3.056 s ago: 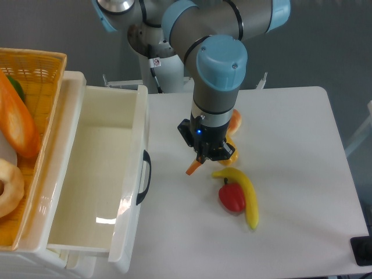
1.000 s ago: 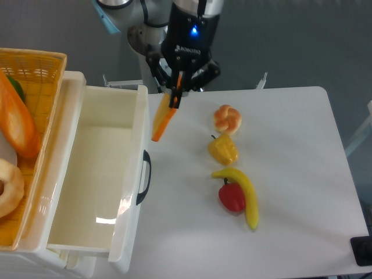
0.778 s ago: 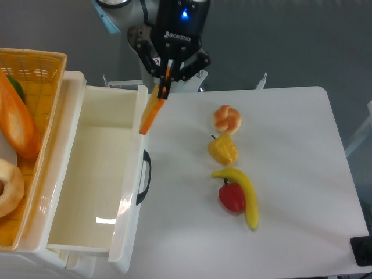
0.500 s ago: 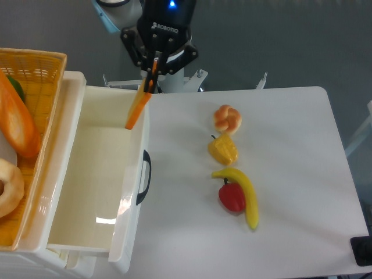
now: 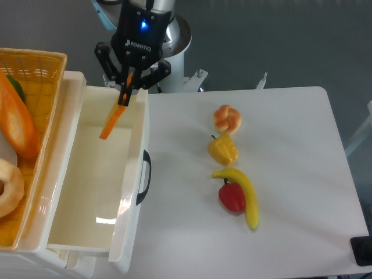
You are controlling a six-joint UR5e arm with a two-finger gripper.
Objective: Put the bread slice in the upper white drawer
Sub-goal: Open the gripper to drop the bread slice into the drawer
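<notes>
My gripper [image 5: 125, 88] hangs over the far end of the upper white drawer [image 5: 132, 192], shut on the bread slice [image 5: 113, 118]. I see the slice edge-on, an orange strip hanging down and to the left from the fingers, over the drawer's open inside. The drawer is pulled out, white and deep, with a dark curved handle [image 5: 143, 177] on its front wall. Nothing lies inside it.
A yellow woven basket [image 5: 35, 64] stands left of the drawer with a long orange loaf [image 5: 16, 122] in it. On the white table to the right lie a knotted bun [image 5: 227, 118], a yellow pepper [image 5: 223, 149], a banana [image 5: 244, 194] and a red pepper [image 5: 232, 197].
The gripper lifted the bread slice off the table near the yellow pepper, then carried it up and left, from beside the drawer's front wall to over its inside.
</notes>
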